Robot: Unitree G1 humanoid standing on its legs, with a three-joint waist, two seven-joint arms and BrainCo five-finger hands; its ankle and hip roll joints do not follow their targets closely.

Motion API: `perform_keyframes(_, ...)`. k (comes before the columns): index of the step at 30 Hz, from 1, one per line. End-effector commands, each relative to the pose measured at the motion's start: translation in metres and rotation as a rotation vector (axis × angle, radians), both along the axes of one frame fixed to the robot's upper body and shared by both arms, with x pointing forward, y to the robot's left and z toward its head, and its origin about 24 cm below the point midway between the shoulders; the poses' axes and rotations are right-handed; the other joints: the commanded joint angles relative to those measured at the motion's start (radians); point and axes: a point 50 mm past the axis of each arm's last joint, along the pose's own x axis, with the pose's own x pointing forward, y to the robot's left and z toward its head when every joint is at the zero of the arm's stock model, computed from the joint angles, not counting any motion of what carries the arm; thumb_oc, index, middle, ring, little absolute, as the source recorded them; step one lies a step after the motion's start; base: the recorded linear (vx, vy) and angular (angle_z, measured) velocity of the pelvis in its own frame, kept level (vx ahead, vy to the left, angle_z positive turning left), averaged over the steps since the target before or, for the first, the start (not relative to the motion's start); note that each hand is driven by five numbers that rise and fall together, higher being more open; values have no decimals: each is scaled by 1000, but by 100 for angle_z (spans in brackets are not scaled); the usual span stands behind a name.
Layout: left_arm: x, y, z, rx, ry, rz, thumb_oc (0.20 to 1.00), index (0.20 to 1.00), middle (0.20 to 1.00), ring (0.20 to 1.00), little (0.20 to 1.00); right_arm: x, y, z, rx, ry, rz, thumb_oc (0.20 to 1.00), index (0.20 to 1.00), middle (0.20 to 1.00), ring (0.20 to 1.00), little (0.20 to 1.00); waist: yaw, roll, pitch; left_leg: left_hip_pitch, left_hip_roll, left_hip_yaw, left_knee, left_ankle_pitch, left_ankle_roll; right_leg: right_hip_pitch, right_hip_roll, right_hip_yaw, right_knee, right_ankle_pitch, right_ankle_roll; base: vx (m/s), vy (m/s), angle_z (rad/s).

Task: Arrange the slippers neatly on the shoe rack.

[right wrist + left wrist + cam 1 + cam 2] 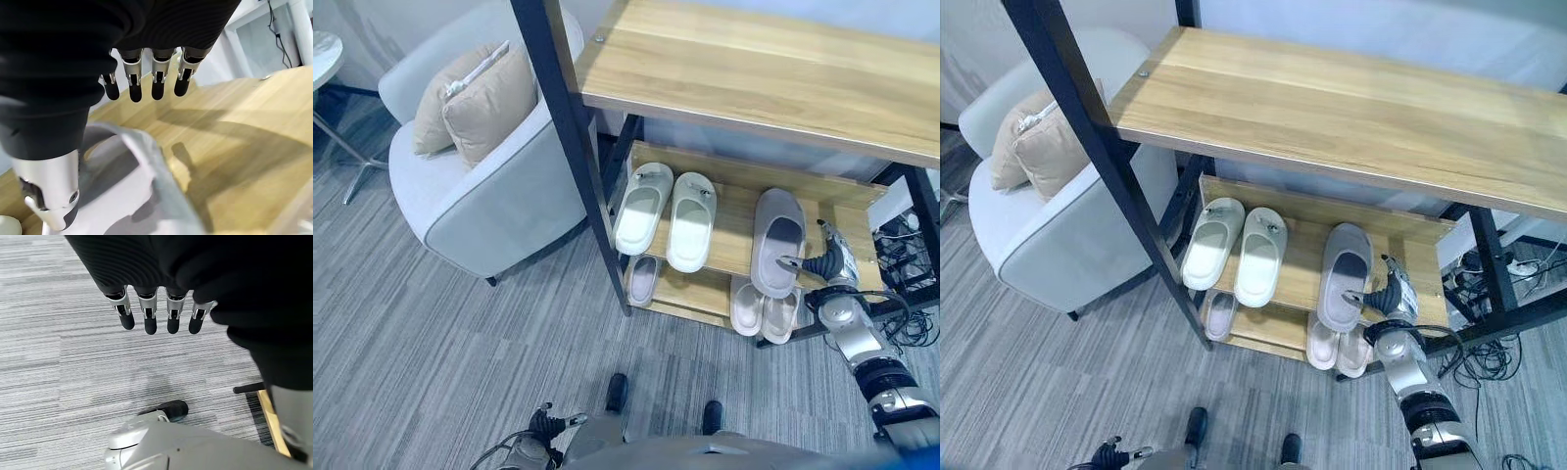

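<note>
The right hand (827, 262), fingers straight, thumb on the grey slipper (777, 240), moves at the rack's (734, 69) middle shelf beside a white pair (665, 215). More slippers (763, 308) sit below. An armchair (480, 186) stands left; the left hand (156, 316) hangs open over carpet (431, 343).

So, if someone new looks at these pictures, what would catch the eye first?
Probably the right hand at the side of a grey slipper on the shoe rack's middle shelf, its thumb at the opening and its fingers straight. Beside it on that shelf lies a neat pair of white slippers, with more slippers on the shelf below. The left hand hangs open over the carpet.
</note>
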Motion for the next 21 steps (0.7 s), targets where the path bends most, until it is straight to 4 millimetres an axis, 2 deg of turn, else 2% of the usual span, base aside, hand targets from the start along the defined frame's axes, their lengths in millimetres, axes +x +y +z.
perform_keyframes(1, -10, -12, -5, -7, 62, -69, 1000, 1000, 1000, 1000, 1000, 13, -15, 28, -17, -115, -48, 1000, 1000, 1000, 1000, 1000, 34, -7, -11, -3, 44, 70, 6, -102, -28, 10, -53, 27, 6, 6, 50, 0, 0, 0)
perform_keyframes(7, -6, -13, -4, -6, 41, -73, 1000, 1000, 1000, 1000, 1000, 28, -24, 31, 5, -82, -98, 1000, 1000, 1000, 1000, 1000, 51, -4, -3, -18, 42, 64, 6, -95, -31, 0, -52, 24, 6, 7, 50, 2, 0, 1)
perform_keyframes(9, -5, -13, -4, -3, 39, -83, 1000, 1000, 1000, 1000, 1000, 30, -28, 23, -21, -4, -109, 1000, 1000, 1000, 1000, 1000, 60, -6, -8, -18, 41, 62, 6, -95, -33, 2, -51, 21, 6, 6, 49, 12, -1, 2)
perform_keyframes(11, -5, -12, -4, 3, 38, -92, 1000, 1000, 1000, 1000, 1000, 32, -28, 18, -22, 36, -109, 373, 373, 373, 373, 373, 68, -8, -12, -16, 42, 61, 6, -95, -34, 8, -50, 16, 6, 3, 49, 31, 1, 8)
perform_keyframes(12, -6, -11, -4, 4, 40, -90, 1000, 1000, 1000, 1000, 1000, 32, -28, 18, -39, 43, -100, 200, 200, 200, 200, 200, 69, -9, -13, -16, 42, 59, 6, -94, -35, 10, -49, 14, 6, 2, 49, 32, 3, 10)
perform_keyframes(19, -10, -12, -5, 14, 58, -91, 1000, 1000, 1000, 1000, 1000, 27, -25, 18, -41, -7, -98, 200, 200, 200, 200, 200, 61, -7, -22, 2, 41, 58, 6, -105, -32, 29, -52, 5, 6, 0, 51, 14, 13, 4)
perform_keyframes(21, -11, -11, -5, 21, 63, -75, 1000, 1000, 1000, 1000, 1000, 15, -27, 23, -54, -89, -106, 200, 200, 200, 200, 200, 45, -5, -27, 17, 42, 62, 6, -113, -28, 39, -53, 6, 6, -1, 52, 8, 35, 2)
